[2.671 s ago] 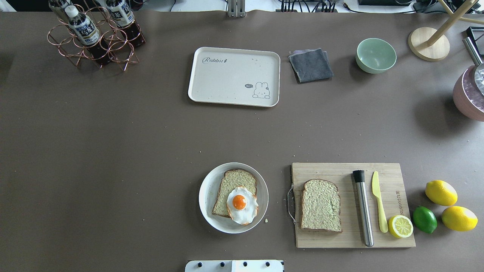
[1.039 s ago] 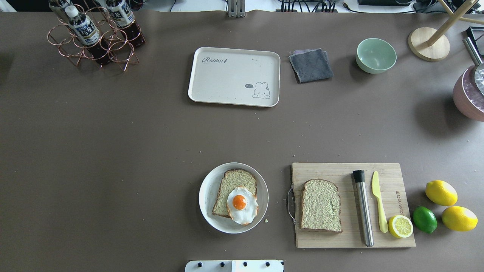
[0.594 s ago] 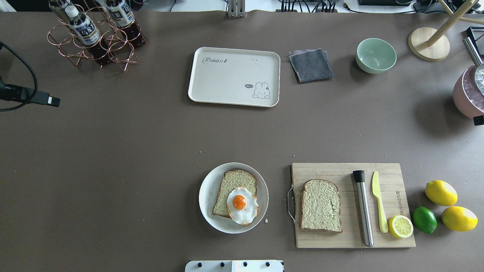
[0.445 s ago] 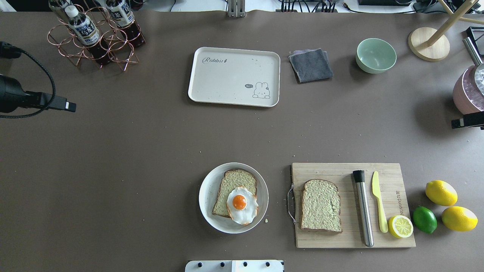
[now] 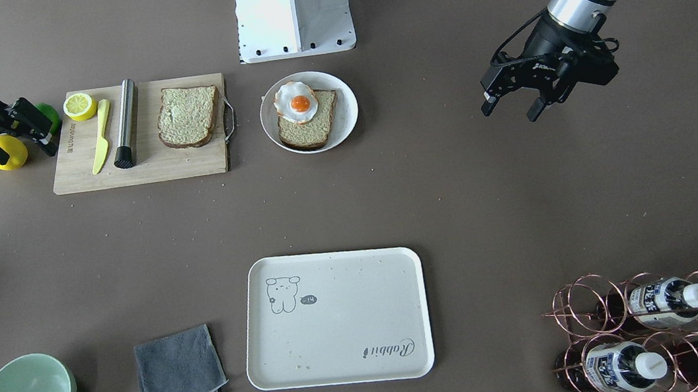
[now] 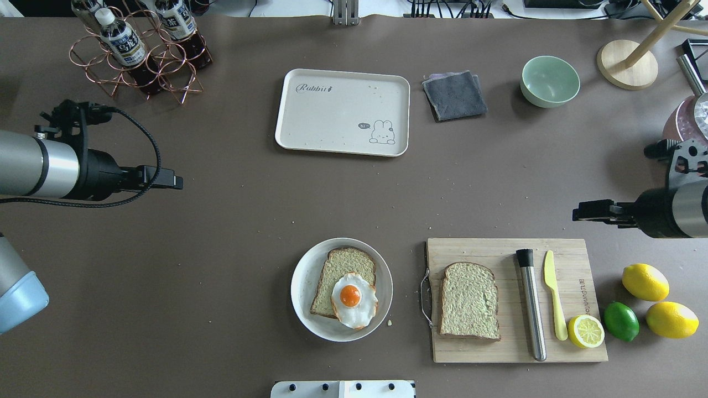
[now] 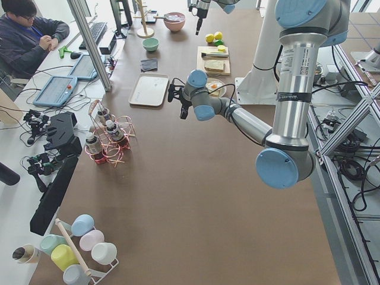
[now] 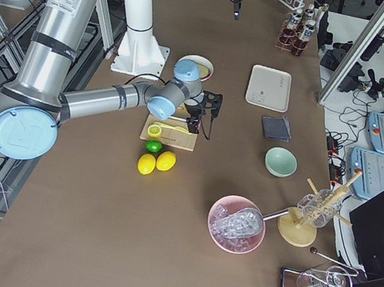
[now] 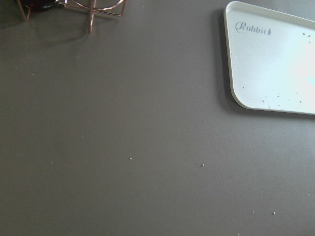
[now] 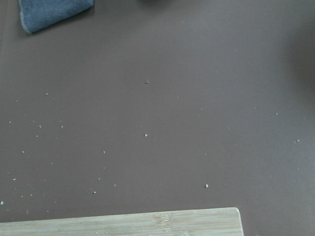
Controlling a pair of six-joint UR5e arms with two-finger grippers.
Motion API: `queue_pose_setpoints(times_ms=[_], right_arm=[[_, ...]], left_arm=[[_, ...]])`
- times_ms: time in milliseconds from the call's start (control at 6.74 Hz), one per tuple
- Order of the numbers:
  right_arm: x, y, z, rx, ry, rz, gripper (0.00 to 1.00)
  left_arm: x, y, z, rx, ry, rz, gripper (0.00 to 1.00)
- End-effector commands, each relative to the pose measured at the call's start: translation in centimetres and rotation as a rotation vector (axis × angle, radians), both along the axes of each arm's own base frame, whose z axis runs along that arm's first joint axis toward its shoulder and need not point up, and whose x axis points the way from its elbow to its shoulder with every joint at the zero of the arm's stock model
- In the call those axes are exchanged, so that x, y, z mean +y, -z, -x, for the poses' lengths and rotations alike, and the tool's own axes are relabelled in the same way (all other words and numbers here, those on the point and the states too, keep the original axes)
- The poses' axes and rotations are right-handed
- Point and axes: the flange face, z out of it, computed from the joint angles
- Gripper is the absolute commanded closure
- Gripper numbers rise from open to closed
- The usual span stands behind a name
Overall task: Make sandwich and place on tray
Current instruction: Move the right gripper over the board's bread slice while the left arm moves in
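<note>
The left hand (image 5: 510, 111) hung with its fingers spread and nothing between them, above bare bench (image 6: 221, 232), well apart from the copper bottle rack (image 6: 138, 66) on its outer side and from the round plate (image 6: 301, 287) toward the middle. The right hand (image 5: 27, 154) was likewise parted and empty, touching nothing, poised near the far right corner of the cutting board (image 6: 498, 354), with the lemons (image 6: 645, 282) and the lime (image 6: 620, 320) close by on the bench's outer side. One bread slice (image 6: 338, 265) lay on the plate under the fried egg (image 6: 354, 300); the second slice (image 6: 469, 300) lay alone on the board, beside a steel rod (image 6: 532, 309), a yellow knife (image 6: 553, 298) and a lemon half (image 6: 586, 330). A wide strip of open bench separated plate and board from the tray (image 6: 332, 119), which sat bare at the far side, its raised rim free all round, a grey cloth (image 6: 454, 95) just beside its right edge and a green bowl (image 6: 550, 81) beyond that.
</note>
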Motion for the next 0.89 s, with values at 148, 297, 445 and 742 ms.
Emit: queue_pose_setpoints(times_ms=[148,297,445,742], right_arm=[[7.0,3.4,9.3,-0.04,-0.017,0.027,0.06],[9.4,3.8,11.1,-0.055,-0.019,0.054,0.17],[11.7,4.2,12.7,-0.069,-0.028,0.072,0.28],[14.7,4.2,14.6,-0.073,-0.027,0.072,0.32]], left_arm=[[3.1,2.6,-5.9,0.028,0.031,-0.008,0.03],[3.1,2.7,-5.9,0.03,0.034,-0.006,0.03],[3.2,2.7,-6.1,0.034,0.034,0.0,0.03],[3.2,2.7,-6.1,0.033,0.033,0.002,0.03]])
